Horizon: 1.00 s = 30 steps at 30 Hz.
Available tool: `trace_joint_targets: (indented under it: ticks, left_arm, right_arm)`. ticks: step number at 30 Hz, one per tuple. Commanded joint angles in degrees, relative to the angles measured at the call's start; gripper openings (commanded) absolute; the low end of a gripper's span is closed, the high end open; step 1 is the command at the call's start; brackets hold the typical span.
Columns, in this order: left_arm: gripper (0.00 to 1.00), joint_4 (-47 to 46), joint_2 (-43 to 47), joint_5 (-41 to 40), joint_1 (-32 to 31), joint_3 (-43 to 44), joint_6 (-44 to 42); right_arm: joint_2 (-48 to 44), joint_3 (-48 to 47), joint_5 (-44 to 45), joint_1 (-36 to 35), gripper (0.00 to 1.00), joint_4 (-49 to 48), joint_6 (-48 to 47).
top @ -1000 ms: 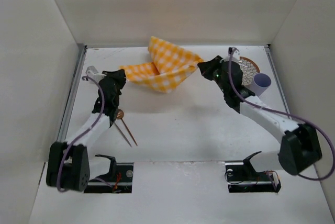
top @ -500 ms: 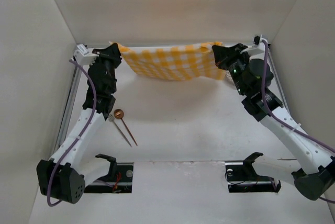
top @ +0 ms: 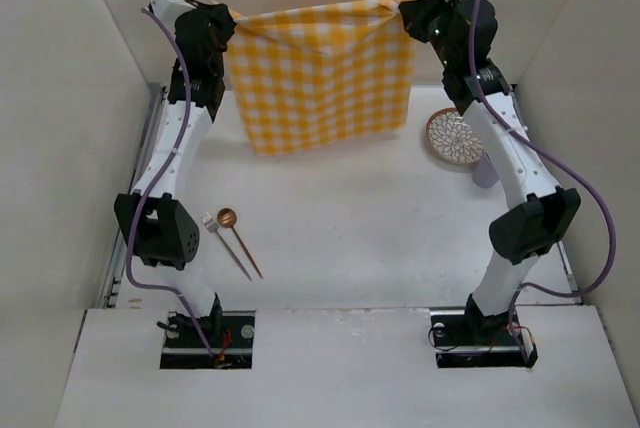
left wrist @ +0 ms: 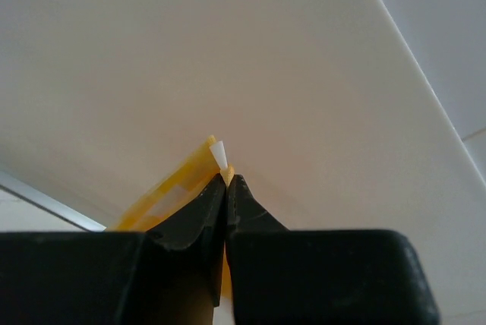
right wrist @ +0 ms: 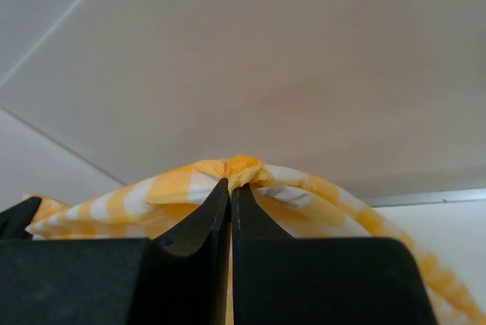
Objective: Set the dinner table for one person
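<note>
A yellow-and-white checked cloth (top: 318, 76) hangs spread out high above the far part of the white dinner table (top: 360, 238). My left gripper (top: 230, 20) is shut on its upper left corner; in the left wrist view a bit of the cloth (left wrist: 216, 159) pokes out above that gripper (left wrist: 226, 177). My right gripper (top: 404, 10) is shut on the upper right corner, where the cloth (right wrist: 243, 169) bunches above the pinched tips of that gripper (right wrist: 230, 184). Both arms reach up tall.
A round patterned plate (top: 455, 136) lies on the table at the far right, with a lilac cup (top: 484, 170) partly hidden behind the right arm. A fork (top: 222, 242) and a copper spoon (top: 238, 238) lie near the left arm. White walls enclose the table.
Both arms have risen and drawn apart, lifting the cloth from a crumpled heap on the table into a flat hanging sheet. The plate now shows uncovered.
</note>
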State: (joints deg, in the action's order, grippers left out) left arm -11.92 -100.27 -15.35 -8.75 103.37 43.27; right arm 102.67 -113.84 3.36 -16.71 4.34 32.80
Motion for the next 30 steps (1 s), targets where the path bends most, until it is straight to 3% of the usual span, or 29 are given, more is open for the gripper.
trace_joint_targets:
  ticks: [1,4,7,13,18,24,30]
  left_arm:
    - [0.01,-1.3,6.0,1.8,0.6,5.2,-2.4]
    - [0.01,-8.0,12.1,2.1,-0.8,-5.5,-4.7]
    - [0.02,-19.6,18.7,0.9,-2.6,-24.3,-7.0]
    - [0.02,-30.3,26.0,-2.8,-5.3,-55.3,-3.9]
    - [0.03,-38.0,29.1,-9.2,-9.8,-79.9,1.3]
    - [0.04,-36.8,30.7,-9.3,-10.7,-91.5,3.4]
    - [0.05,-31.9,30.7,-8.6,-10.5,-94.1,3.8]
  right_arm:
    - [-3.9,-7.6,-2.7,0.5,0.02,-3.7,-1.1]
    - [-7.6,0.4,-3.3,0.2,0.02,-7.0,-2.3]
    - [-14.3,21.0,-3.1,0.0,0.02,-16.3,-1.4]
    - [-20.7,54.6,-2.3,-0.6,0.03,-28.9,5.4]
    - [-20.6,70.4,-2.2,-2.0,0.03,-34.0,9.7]
    - [-19.1,80.1,-3.4,-2.1,0.03,-33.7,14.7]
    - [-21.2,88.2,-2.7,-2.5,0.04,-33.5,16.9]
